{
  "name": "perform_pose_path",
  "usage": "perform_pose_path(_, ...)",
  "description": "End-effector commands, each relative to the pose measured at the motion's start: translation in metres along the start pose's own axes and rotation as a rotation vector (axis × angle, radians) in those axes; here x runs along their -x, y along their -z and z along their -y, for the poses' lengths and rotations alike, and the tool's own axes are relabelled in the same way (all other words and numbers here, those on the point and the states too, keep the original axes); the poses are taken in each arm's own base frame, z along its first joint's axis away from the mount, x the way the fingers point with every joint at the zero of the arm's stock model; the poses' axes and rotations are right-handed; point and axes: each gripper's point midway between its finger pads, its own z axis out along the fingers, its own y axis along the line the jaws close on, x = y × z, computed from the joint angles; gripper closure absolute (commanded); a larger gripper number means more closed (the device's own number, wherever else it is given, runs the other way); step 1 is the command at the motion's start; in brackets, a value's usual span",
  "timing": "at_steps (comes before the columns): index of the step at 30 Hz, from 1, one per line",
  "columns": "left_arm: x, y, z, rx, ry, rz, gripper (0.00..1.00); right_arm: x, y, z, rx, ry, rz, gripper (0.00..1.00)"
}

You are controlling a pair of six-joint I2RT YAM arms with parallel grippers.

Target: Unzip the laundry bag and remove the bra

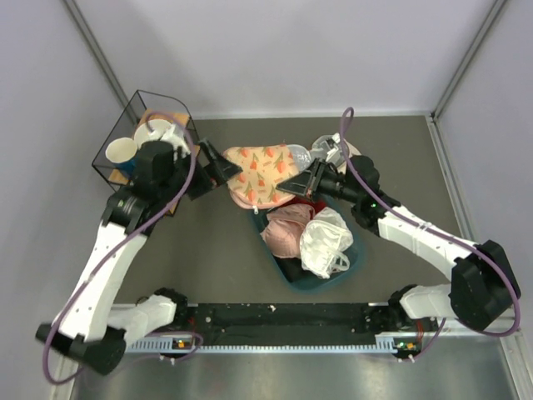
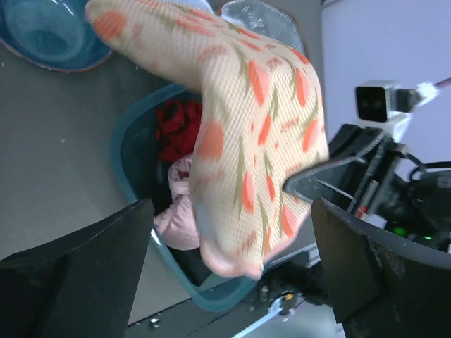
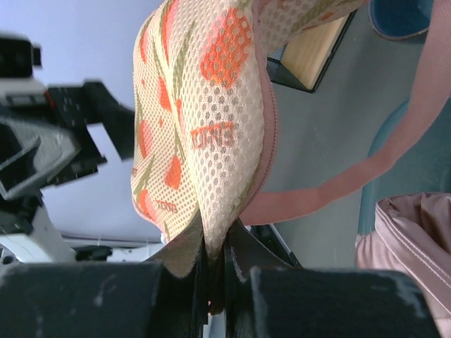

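The laundry bag (image 1: 260, 173) is a peach mesh pouch with orange print, held up above the table behind the teal basin. My right gripper (image 1: 293, 185) is shut on a fold at its right edge; the right wrist view shows the mesh (image 3: 204, 141) pinched between the closed jaws (image 3: 215, 264), with the pink loop strap (image 3: 338, 190) hanging beside it. My left gripper (image 1: 225, 173) is open at the bag's left edge. In the left wrist view the bag (image 2: 246, 134) hangs between its wide-apart fingers (image 2: 84, 267) without touching them. No mustard-yellow bra is in view.
The teal basin (image 1: 354, 265) in front of the bag holds a pale pink garment (image 1: 287, 229), a white glossy bundle (image 1: 326, 240) and something red (image 2: 176, 127). A black wire rack with cups (image 1: 137, 142) stands at the back left. A blue bowl (image 2: 42, 32) lies behind the bag.
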Motion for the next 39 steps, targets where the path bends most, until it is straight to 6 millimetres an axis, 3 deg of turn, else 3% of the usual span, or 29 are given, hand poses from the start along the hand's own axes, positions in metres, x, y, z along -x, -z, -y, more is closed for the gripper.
perform_pose_path(1,-0.009,0.029,-0.002,-0.090,0.212,0.138,0.01,0.019,0.003,-0.037,0.119,0.041,0.084,1.00)
perform_pose_path(4,-0.030,0.024,0.004,-0.252,0.380,0.123,0.01,0.018,0.000,-0.034,0.121,0.023,0.081,1.00)
perform_pose_path(7,-0.046,0.013,-0.006,-0.276,0.431,0.087,0.01,0.019,0.000,-0.034,0.124,0.020,0.079,1.00)
perform_pose_path(15,-0.030,0.015,0.019,-0.416,0.368,0.132,0.01,0.015,0.003,-0.031,0.114,0.022,0.072,1.00)
perform_pose_path(24,-0.032,0.013,0.028,-0.479,0.333,0.112,0.36,0.014,0.002,-0.029,0.100,0.016,0.069,1.00)
perform_pose_path(26,-0.032,0.014,0.027,-0.467,0.298,0.117,0.28,0.015,0.002,-0.027,0.088,0.011,0.066,1.00)
perform_pose_path(27,-0.028,0.020,0.030,-0.455,0.274,0.129,0.09,0.015,0.001,-0.027,0.084,0.016,0.061,1.00)
perform_pose_path(28,-0.026,0.021,0.025,-0.420,0.216,0.154,0.01,0.015,0.001,-0.027,0.076,0.014,0.060,1.00)
perform_pose_path(32,-0.016,0.041,0.015,-0.309,0.002,0.219,0.01,0.016,0.000,-0.024,0.016,0.019,0.038,1.00)
perform_pose_path(33,-0.008,0.052,0.022,-0.307,-0.053,0.244,0.01,0.016,0.000,-0.026,-0.008,0.020,0.018,1.00)
perform_pose_path(35,-0.005,0.058,0.017,-0.260,-0.206,0.251,0.01,0.021,0.001,-0.035,-0.028,0.031,0.005,1.00)
perform_pose_path(39,0.000,0.073,0.018,-0.229,-0.436,0.260,0.01,0.028,0.007,-0.034,-0.053,0.016,-0.039,1.00)
